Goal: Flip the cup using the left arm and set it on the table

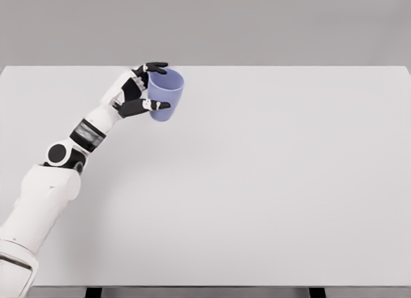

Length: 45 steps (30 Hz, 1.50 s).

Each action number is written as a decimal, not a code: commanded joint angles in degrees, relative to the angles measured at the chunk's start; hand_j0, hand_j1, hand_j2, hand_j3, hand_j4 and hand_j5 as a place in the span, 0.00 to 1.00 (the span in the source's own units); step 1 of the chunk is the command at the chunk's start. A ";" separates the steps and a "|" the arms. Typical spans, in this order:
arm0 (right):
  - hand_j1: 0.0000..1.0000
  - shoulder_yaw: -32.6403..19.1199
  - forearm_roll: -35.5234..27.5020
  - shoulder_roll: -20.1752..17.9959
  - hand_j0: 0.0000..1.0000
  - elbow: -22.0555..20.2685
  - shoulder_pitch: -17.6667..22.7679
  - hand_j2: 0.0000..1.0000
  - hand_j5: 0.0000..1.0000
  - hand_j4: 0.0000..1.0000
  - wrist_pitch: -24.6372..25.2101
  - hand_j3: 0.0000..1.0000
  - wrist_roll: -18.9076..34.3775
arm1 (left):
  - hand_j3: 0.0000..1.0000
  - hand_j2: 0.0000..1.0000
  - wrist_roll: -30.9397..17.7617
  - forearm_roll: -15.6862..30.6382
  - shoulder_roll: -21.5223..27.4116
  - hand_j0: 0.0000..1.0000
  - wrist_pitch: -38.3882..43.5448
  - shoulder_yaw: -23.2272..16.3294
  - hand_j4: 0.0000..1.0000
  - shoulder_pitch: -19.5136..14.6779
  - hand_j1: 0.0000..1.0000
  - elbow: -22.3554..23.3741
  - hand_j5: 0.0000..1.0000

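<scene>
The left hand [146, 89] is wrapped around the cup [166, 94], with dark fingers [156, 67] reaching over the rim on the far side and others pressing the wall on the near side, so the grasp looks firm. The cup is a lavender tumbler, wider at the mouth than at the base. It is held with its mouth turned upward and slightly toward the camera, since the inside shows at the top, and it leans a little. Whether its base touches the counter [270, 182] or hangs just above it cannot be told from this view; no clear shadow shows beneath it.

The white arm runs from the hand down to the lower left corner of the picture. The cup sits over the far left part of the counter, near the back edge and well apart from the right edge. The right arm is out of view.

Judging by the upturned mouth, the flip seems mostly or fully done. What remains is to level the cup, set it flat and release the grasp.
</scene>
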 commanded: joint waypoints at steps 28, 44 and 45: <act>1.00 0.00 -0.01 0.00 1.00 0.00 0.00 1.00 1.00 1.00 0.00 1.00 0.01 | 1.00 1.00 0.07 0.48 2.91 1.00 -0.04 0.38 1.00 0.88 1.00 -1.35 1.00; 1.00 0.00 -0.01 0.00 1.00 0.00 0.00 1.00 1.00 1.00 0.00 1.00 0.01 | 1.00 1.00 0.07 -8.48 21.20 1.00 -1.99 0.38 1.00 0.35 1.00 -8.82 1.00; 1.00 0.00 -0.01 0.00 1.00 0.00 0.00 1.00 1.00 1.00 0.00 1.00 0.01 | 1.00 1.00 0.07 -9.10 21.02 1.00 -1.99 0.29 1.00 0.61 1.00 -8.64 1.00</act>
